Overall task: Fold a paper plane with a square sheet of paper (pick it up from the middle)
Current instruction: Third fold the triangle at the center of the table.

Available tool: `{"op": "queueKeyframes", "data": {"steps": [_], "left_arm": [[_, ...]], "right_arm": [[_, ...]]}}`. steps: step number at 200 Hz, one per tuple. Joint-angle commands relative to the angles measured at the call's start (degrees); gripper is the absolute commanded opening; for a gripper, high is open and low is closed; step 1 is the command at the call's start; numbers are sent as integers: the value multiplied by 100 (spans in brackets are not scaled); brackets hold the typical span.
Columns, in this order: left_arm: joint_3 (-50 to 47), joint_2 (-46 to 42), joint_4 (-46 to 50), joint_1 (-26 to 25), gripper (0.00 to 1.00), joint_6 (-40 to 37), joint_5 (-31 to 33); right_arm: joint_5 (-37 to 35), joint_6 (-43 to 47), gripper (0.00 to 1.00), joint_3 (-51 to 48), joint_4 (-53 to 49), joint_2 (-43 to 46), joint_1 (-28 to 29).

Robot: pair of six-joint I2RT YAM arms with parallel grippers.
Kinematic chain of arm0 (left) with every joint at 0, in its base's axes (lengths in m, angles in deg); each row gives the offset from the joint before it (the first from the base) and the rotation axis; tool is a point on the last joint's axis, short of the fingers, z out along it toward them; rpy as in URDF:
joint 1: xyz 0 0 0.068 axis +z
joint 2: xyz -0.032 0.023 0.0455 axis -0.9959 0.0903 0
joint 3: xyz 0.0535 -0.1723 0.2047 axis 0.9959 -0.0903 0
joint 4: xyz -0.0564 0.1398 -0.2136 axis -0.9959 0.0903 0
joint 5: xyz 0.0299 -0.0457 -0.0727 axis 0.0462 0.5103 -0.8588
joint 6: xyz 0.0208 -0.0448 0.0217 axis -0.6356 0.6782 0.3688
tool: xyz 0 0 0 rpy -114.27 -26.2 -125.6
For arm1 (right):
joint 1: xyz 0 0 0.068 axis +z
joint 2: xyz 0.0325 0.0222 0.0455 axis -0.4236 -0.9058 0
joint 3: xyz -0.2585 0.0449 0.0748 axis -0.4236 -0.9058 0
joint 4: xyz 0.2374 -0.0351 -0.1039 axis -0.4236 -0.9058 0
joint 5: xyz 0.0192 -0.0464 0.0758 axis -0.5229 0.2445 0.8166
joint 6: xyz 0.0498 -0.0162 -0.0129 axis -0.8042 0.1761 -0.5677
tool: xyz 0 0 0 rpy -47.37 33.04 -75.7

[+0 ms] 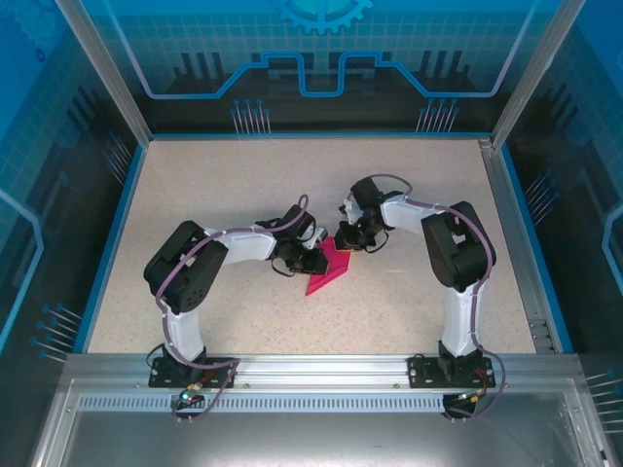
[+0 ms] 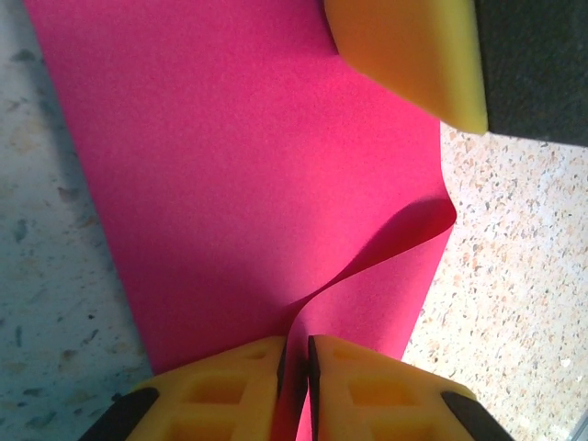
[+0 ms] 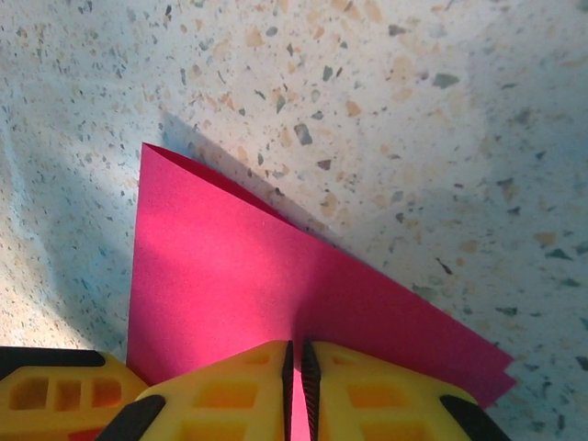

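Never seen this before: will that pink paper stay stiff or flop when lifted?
Probably floppy: the pink paper curls beside the left pincer pinching it. Likely creases easily: its folded edge by the right pincer looks sharp.

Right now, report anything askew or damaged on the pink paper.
The pink paper buckles up in a curved ridge where the left pincer pinches it, instead of lying flat. Beside the right pincer, the folded layers are slightly offset at one corner. No tear visible.
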Motion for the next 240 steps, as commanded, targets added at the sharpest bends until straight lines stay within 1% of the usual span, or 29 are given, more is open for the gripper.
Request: {"op": "queueKeyframes", "data": {"steps": [1, 28, 49, 90, 127, 178, 205, 240], "left_arm": [[-3, 222, 36, 17, 17, -164, 58], [2, 218, 37, 23, 17, -144, 10], [10, 210, 45, 19, 17, -124, 0], [-12, 182, 61, 18, 17, -122, -8], [-24, 182, 57, 16, 17, -122, -2], [-38, 157, 54, 16, 16, -128, -17], [-38, 166, 36, 18, 16, -121, -23], [-33, 157, 36, 21, 16, -123, -18]], "right_arm": [[-191, -135, 17, -256, -322, 309, 75], [-67, -409, 18, -704, 57, 960, 15], [156, -643, 16, -1162, 388, 1340, 40], [378, -1247, 11, -2051, 1224, 1843, 398], [512, -1590, 10, -2234, 1732, 1759, 714], [407, -1562, 10, -2116, 1603, 1776, 773], [444, -1536, 10, -2016, 1597, 1510, 778], [140, -1394, 10, -2133, 1444, 1244, 744]]}}
